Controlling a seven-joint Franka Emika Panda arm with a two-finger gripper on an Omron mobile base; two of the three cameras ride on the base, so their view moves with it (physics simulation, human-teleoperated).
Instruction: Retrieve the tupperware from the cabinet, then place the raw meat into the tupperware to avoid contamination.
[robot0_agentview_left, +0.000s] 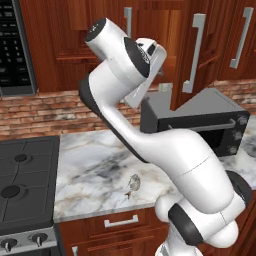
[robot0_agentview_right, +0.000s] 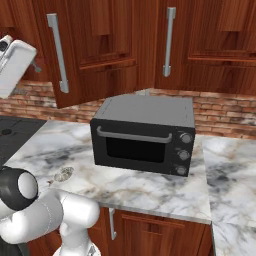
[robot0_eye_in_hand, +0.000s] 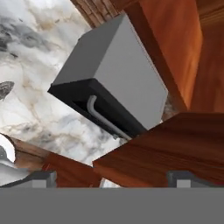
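The raw meat (robot0_agentview_left: 132, 184) is a small grey-brown fish-shaped lump on the marble counter (robot0_agentview_left: 95, 165) near its front edge; it also shows as the raw meat (robot0_agentview_right: 63, 174) and at the left edge of the hand view (robot0_eye_in_hand: 5, 89). The reddish-brown cabinet (robot0_agentview_right: 95, 45) hangs above, and its door with a long silver handle (robot0_agentview_right: 57, 52) stands swung partly open. My gripper (robot0_eye_in_hand: 111, 179) is raised beside that door, open, with nothing held; the door's lower edge (robot0_eye_in_hand: 166, 148) lies just in front of the fingertips (robot0_eye_in_hand: 41, 178). The tupperware is hidden.
A black toaster oven (robot0_agentview_left: 200, 120) sits on the counter under the cabinet, right of the meat. A dark stove (robot0_agentview_left: 22, 175) takes up the left. A black microwave (robot0_agentview_left: 15, 45) hangs at upper left. Low drawers (robot0_agentview_left: 120, 222) run beneath the counter.
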